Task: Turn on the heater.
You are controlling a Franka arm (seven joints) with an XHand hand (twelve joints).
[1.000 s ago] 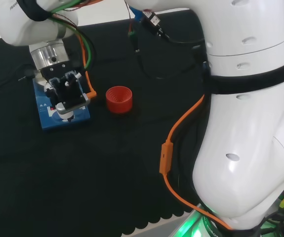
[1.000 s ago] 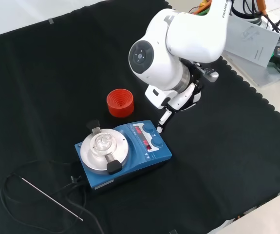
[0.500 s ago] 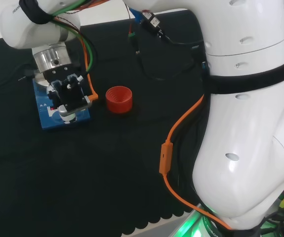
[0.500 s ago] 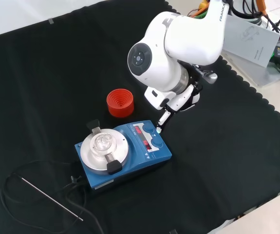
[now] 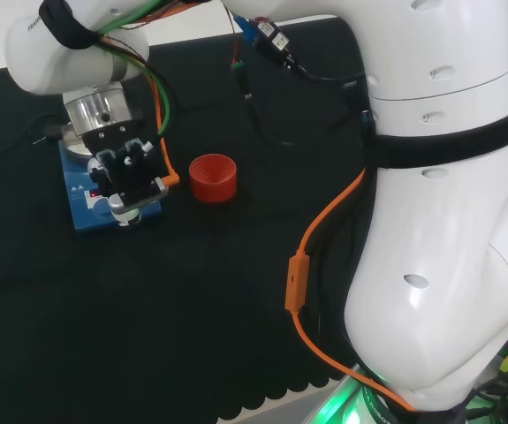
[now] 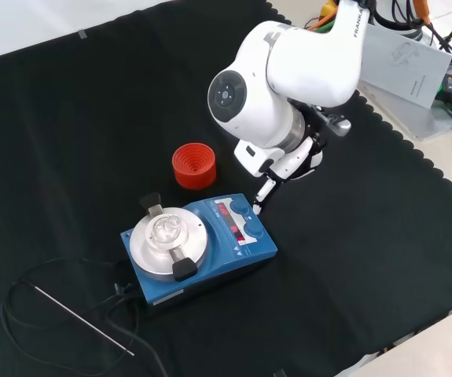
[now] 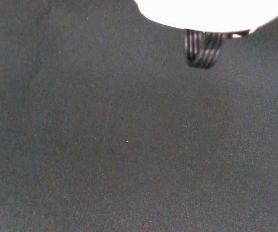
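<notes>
Front view, lower centre of the frame: we see the blue box-shaped heater with a round silver top plate on the black cloth, its control panel of red displays and blue knobs turned toward the frame's right. The black and white robot hand comes down from the upper right, one finger stretched toward the panel's upper knob, its tip just beside or touching it; we cannot tell which. The hand holds nothing; how the other fingers are set we cannot make out. In the head view the hand hangs over the heater's near edge at left of frame. To do this step well, we judge that the fingertip should meet the control squarely and press or turn without sliding the heater's body. A small clear glass piece sits on the plate; its contents are not discernible. The red ribbed ring stand, above the heater, carries no flask.
</notes>
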